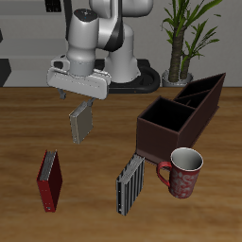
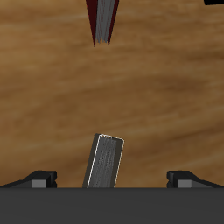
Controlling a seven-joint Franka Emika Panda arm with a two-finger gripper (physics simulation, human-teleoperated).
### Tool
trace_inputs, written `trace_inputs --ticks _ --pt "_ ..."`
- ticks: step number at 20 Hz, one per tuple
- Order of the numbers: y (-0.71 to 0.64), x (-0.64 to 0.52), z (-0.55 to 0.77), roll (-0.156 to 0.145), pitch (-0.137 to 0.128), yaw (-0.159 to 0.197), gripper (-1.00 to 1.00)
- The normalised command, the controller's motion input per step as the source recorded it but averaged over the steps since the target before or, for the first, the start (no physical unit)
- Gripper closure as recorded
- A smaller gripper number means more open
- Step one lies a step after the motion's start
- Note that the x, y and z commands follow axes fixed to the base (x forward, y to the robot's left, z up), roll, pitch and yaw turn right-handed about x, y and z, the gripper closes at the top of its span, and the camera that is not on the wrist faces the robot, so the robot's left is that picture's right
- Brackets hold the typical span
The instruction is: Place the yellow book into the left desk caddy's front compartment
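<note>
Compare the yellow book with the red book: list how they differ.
The yellow book is pale grey-tan; the red book is dark red. The yellow book looks smaller than the red book. The yellow book sits farther back, under the gripper; the red book lies nearer the table's front edge. Both are thin books on the wooden table.

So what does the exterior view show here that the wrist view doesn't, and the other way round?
Only the exterior view shows the left desk caddy with its front compartment, the compartments behind it, a mug, a dark striped book, a plant and the arm itself. Only the wrist view shows the yellow book from directly above, between the fingers, with the jaws set wide apart. Both show the yellow book, the red book and the wooden table.
</note>
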Motion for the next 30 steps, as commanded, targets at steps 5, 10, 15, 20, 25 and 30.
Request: trace_inputs --ticks 5,10,15,20,25,30 --pt "-0.01 0.03 -0.14 -0.016 0.026 -0.025 -1.0" --pt "0.01 -0.04 -0.06 0.005 -0.003 -0.02 -1.0" --pt "-0.02 0.02 -0.23 -0.006 0.029 -0.014 -1.0" --pt "0.01 0.01 -0.18 -0.009 0.026 -0.012 -1.0" --pt "-0.05 0.0 -0.15 -0.01 0.021 -0.029 -1.0" --pt "-0.06 0.03 -0.19 -0.002 0.027 0.001 -1.0"
